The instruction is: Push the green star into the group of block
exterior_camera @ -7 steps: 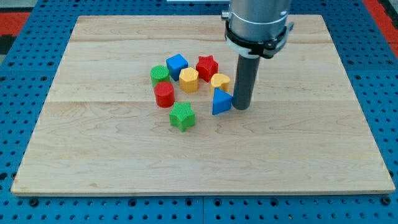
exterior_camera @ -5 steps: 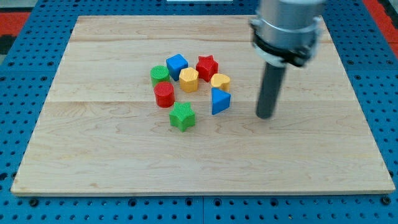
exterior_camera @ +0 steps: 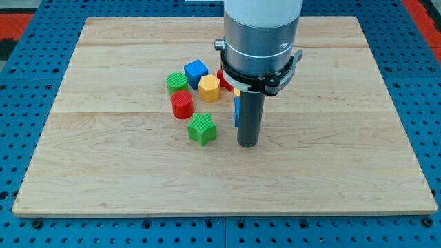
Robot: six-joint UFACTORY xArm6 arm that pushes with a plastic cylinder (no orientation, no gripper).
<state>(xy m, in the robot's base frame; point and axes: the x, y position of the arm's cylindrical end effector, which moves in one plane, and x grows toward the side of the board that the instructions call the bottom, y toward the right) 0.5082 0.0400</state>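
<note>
The green star [exterior_camera: 202, 129] lies on the wooden board [exterior_camera: 103, 158], just below the cluster of blocks. My tip [exterior_camera: 247, 144] rests on the board to the right of the star, a block's width away, slightly lower in the view. The rod hides most of the blue triangle [exterior_camera: 236, 110], the yellow block [exterior_camera: 236, 91] and the red star [exterior_camera: 222, 76] behind it. The red cylinder [exterior_camera: 182, 105] sits just up-left of the green star. The green cylinder [exterior_camera: 177, 83], blue cube [exterior_camera: 196, 71] and yellow hexagon [exterior_camera: 209, 88] lie above.
The board is framed by a blue pegboard table [exterior_camera: 27, 103] on all sides. The arm's large grey body [exterior_camera: 262, 34] fills the top centre of the view.
My tip swung from beside the blue triangle out to the right, then came back left and lower, now in front of the triangle and to the right of the green star. The blocks have not moved.
</note>
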